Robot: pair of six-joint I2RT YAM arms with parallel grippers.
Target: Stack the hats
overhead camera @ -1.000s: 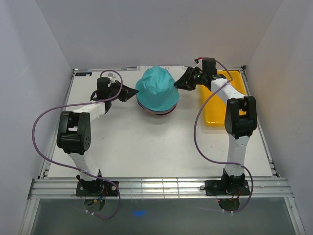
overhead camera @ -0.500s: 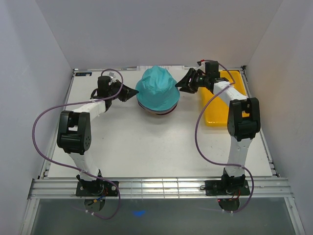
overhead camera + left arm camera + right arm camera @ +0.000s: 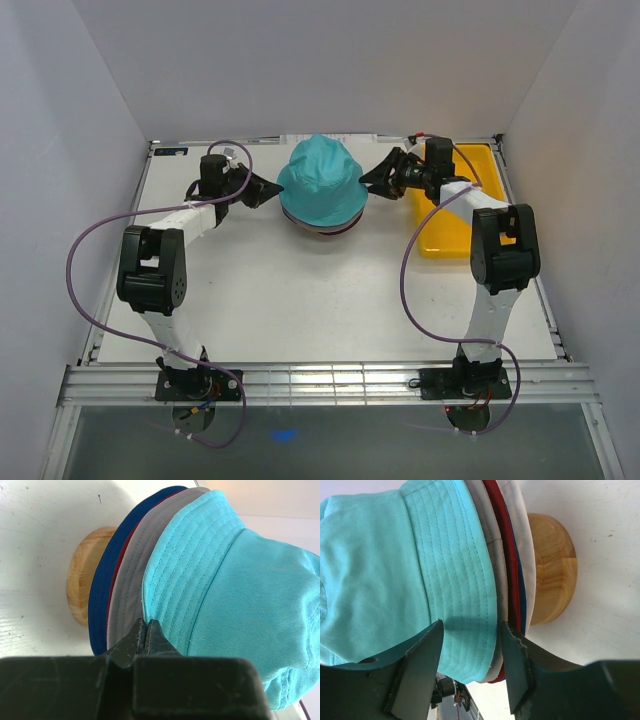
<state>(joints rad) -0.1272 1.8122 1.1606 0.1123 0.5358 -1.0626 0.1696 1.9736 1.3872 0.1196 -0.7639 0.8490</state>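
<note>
Left gripper point(image 3: 146, 630) closed tip to tip, tips at the brim edges of the grey hat point(image 3: 131, 580) and teal hat point(image 3: 235, 595) just ahead; any pinched fabric was hidden. Right gripper point(image 3: 471, 626) jaws apart, holding nothing, teal brim just beyond them. Red hat point(image 3: 120, 565) and blue hat point(image 3: 100, 595) showed only brim edges; wooden stand point(image 3: 82, 580) mostly covered

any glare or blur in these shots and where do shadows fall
Left wrist: table washed out near white, shut left gripper dark and soft, teal hat stitching sharp. Right wrist: shadow on the teal brim between the fingers of the open right gripper. Top external: even light, no hard shadows.
</note>
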